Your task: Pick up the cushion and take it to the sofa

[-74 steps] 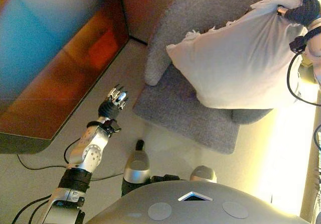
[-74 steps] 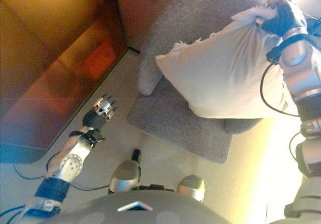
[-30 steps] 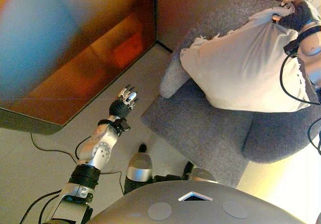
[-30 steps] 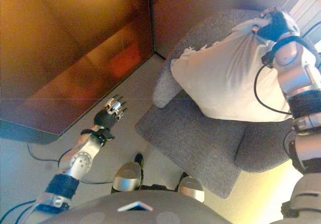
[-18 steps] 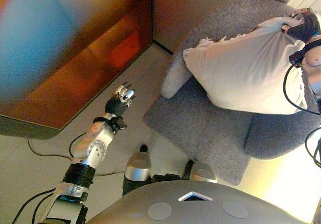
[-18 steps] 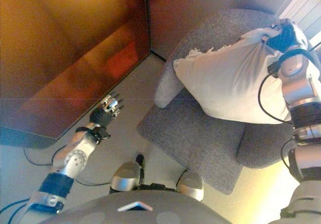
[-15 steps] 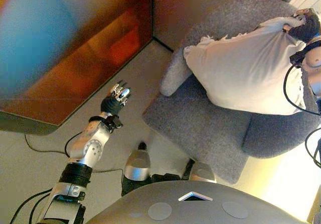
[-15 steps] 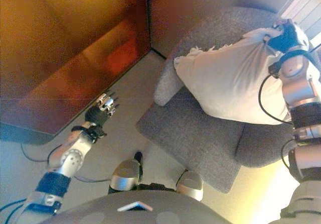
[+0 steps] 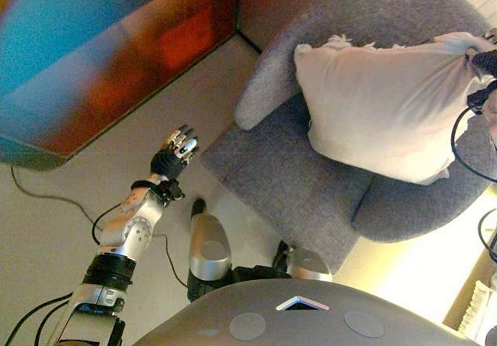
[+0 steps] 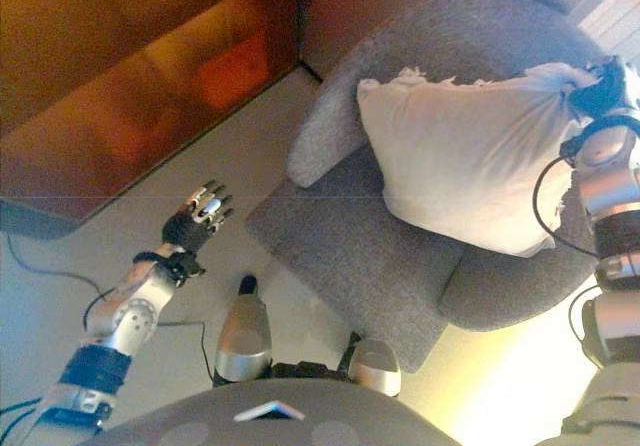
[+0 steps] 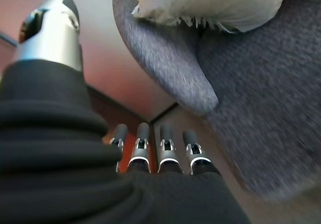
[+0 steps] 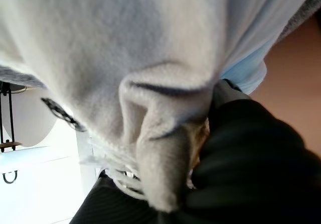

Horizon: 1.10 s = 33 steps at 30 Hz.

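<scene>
A white fringed cushion (image 9: 380, 105) hangs over the seat of a grey upholstered sofa chair (image 9: 295, 183). My right hand (image 10: 603, 84) is shut on the cushion's far right corner, at the view's right edge. In the right wrist view the bunched cushion cloth (image 12: 165, 148) is pinched against the dark cover. My left hand (image 9: 175, 150) is open and empty, held over the floor left of the chair. Its straight fingers (image 11: 165, 151) show in the left wrist view, with the chair's arm (image 11: 165, 58) and the cushion's fringe (image 11: 200, 8) past them.
A glossy reddish-brown cabinet (image 9: 101, 59) stands at the left and back, close to the chair's left arm. Beige floor (image 9: 46, 230) lies between the cabinet and the chair. A bright lit strip (image 9: 404, 276) runs to the right of the chair.
The whole picture has shifted, so the camera moved. The cushion now hangs lower and more squarely over the chair seat, still held by my right hand. My left hand stays open.
</scene>
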### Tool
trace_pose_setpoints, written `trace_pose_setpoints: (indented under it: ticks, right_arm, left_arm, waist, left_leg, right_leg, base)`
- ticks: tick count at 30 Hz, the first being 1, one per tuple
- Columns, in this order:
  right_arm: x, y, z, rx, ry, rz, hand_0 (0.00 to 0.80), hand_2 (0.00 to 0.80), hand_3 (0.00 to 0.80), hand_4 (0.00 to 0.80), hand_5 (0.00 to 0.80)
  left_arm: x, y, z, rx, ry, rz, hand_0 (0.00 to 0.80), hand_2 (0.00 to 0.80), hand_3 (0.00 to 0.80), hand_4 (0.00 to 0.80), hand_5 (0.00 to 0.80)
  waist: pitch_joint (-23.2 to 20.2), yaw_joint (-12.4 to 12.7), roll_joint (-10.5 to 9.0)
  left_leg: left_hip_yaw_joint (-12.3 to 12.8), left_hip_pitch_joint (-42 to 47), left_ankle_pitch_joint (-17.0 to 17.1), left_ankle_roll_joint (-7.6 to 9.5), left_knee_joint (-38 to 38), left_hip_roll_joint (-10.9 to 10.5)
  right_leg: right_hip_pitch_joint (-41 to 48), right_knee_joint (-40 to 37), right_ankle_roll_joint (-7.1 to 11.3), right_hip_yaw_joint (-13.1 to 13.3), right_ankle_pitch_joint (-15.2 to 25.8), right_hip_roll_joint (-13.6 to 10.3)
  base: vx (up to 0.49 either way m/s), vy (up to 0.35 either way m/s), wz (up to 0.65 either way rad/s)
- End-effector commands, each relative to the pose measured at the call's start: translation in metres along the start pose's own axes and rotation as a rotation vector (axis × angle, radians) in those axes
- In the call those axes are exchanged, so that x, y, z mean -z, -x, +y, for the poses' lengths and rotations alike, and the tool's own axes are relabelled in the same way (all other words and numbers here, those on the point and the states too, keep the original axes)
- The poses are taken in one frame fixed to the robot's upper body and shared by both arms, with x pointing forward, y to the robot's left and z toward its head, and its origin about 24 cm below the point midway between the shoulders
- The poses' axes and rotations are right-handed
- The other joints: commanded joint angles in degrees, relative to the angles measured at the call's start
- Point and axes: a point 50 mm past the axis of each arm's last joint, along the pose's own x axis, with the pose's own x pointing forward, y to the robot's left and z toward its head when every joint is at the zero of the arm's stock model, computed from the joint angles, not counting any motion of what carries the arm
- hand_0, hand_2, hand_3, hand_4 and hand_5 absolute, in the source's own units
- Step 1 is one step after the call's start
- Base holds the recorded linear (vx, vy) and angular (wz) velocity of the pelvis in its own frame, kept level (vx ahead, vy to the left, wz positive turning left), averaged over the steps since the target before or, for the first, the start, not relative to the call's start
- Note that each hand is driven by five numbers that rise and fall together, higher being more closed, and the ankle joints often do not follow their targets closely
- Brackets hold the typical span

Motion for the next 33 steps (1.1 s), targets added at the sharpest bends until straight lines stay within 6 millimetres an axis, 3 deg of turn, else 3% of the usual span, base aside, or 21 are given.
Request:
trace_pose_setpoints:
  ticks: [1,5,11,15,20,21,22,33]
  right_arm:
    - [-0.037,-0.014,-0.047,0.180,-0.050,-0.102,0.800,0.800,0.800,0.800,0.800]
    - [-0.043,-0.013,-0.041,0.178,-0.070,-0.131,0.800,0.800,0.800,0.800,0.800]
    - [-0.037,-0.014,-0.034,0.166,-0.075,-0.079,0.800,0.800,0.800,0.800,0.800]
    - [-0.020,-0.019,-0.036,0.174,-0.020,0.034,0.800,0.800,0.800,0.800,0.800]
    - [0.016,-0.020,-0.053,0.253,0.055,0.240,0.800,0.800,0.800,0.800,0.800]
    - [0.022,-0.019,-0.057,0.269,0.057,0.285,0.439,0.439,0.439,0.439,0.439]
    - [0.027,-0.018,-0.060,0.275,0.072,0.308,0.000,0.000,0.000,0.000,0.000]
    - [0.059,-0.007,-0.067,0.281,0.095,0.413,0.000,0.000,0.000,0.000,0.000]
  left_arm:
    - [-0.044,-0.002,-0.018,0.116,-0.031,-0.206,0.000,0.000,0.000,0.000,0.000]
    - [-0.049,-0.004,-0.024,0.115,0.006,-0.261,0.000,0.000,0.000,0.000,0.000]
    - [-0.052,-0.008,-0.030,0.112,0.017,-0.277,0.000,0.000,0.000,0.000,0.000]
    - [-0.051,-0.010,-0.031,0.117,0.003,-0.270,0.000,0.000,0.000,0.000,0.000]
    - [-0.054,-0.008,-0.030,0.117,-0.006,-0.278,0.000,0.000,0.000,0.000,0.000]
    - [-0.054,-0.007,-0.029,0.112,-0.002,-0.278,0.000,0.000,0.000,0.000,0.000]
    - [-0.054,-0.007,-0.028,0.105,0.005,-0.275,0.000,0.000,0.000,0.000,0.000]
    - [-0.045,0.004,-0.019,0.067,0.035,-0.241,0.000,0.000,0.000,0.000,0.000]
  waist:
    - [0.99,1.64,-0.01]
    - [2.90,1.16,1.05]
    - [4.82,0.93,1.64]
    - [5.65,1.58,1.90]
    - [6.14,2.51,2.22]
    - [6.12,2.61,2.32]
    - [6.04,2.64,2.36]
    - [2.75,1.80,1.73]
  left_leg:
    - [-1.96,-4.74,0.47,-1.66,5.80,2.55]
    - [-3.16,-7.33,-1.02,-1.40,10.27,2.32]
    - [-3.64,-8.59,-1.32,-1.90,12.25,2.28]
    - [-3.80,-8.70,-0.80,-2.24,11.39,2.12]
    - [-3.76,-8.62,0.64,-2.45,8.69,2.14]
    - [-3.66,-8.53,1.04,-2.53,8.10,2.26]
    - [-3.53,-8.36,1.34,-2.58,7.63,2.37]
    - [-0.99,-3.19,4.42,-2.55,0.43,3.47]
  right_leg:
    - [-2.11,6.55,2.95,3.77,-0.36,-5.99]
    - [-5.99,11.63,1.96,5.33,-1.94,-6.47]
    - [-7.64,13.95,1.72,5.63,-2.57,-6.72]
    - [-7.34,13.26,1.92,5.15,-2.32,-6.70]
    - [-5.84,10.72,2.08,4.10,-1.78,-6.23]
    - [-5.44,10.25,2.07,3.83,-1.70,-6.15]
    - [-5.07,9.87,2.05,3.63,-1.64,-6.08]
    - [-1.28,4.78,2.22,3.28,-0.76,-4.69]
  base:
    - [-0.114,0.019,0.01]
    - [-0.037,0.020,-0.02]
    - [-0.022,-0.006,-0.02]
    - [-0.021,-0.026,0.01]
    - [-0.017,-0.035,0.05]
    - [0.019,-0.028,0.04]
    - [0.034,-0.009,0.09]
    - [0.065,0.002,0.06]
